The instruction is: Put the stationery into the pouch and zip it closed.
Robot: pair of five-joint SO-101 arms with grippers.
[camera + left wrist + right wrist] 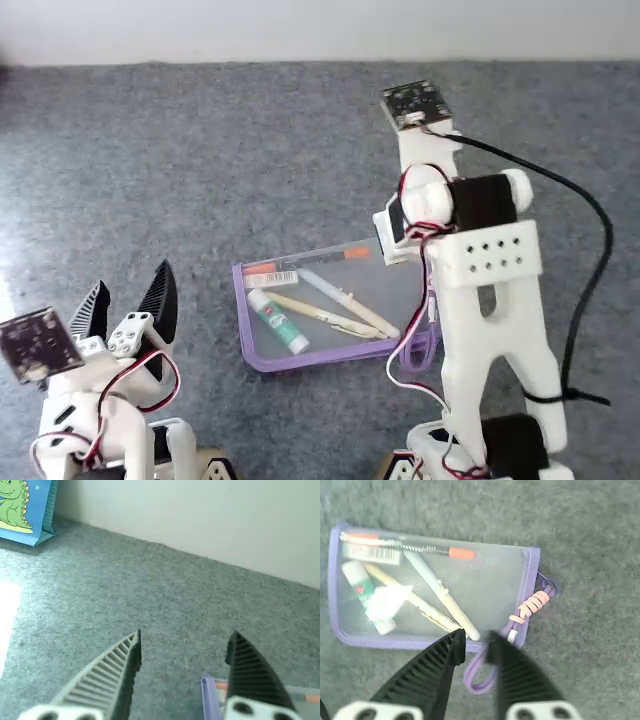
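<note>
The clear pouch with purple trim lies flat on the grey carpet in front of the right arm. Inside it are a green-and-white glue stick, an orange-capped pen, a pale pen and a yellow pen. My right gripper hovers over the pouch's near edge, its fingers a narrow gap apart, close to the pink coiled zipper pull and a purple loop. My left gripper stands wide open to the left of the pouch, holding nothing; the pouch's corner shows between its fingers.
Grey carpet covers the whole surface. A white wall runs along the far side. A blue bag with a green dinosaur leans at the wall far off to the left. The right arm's black cable hangs to the right.
</note>
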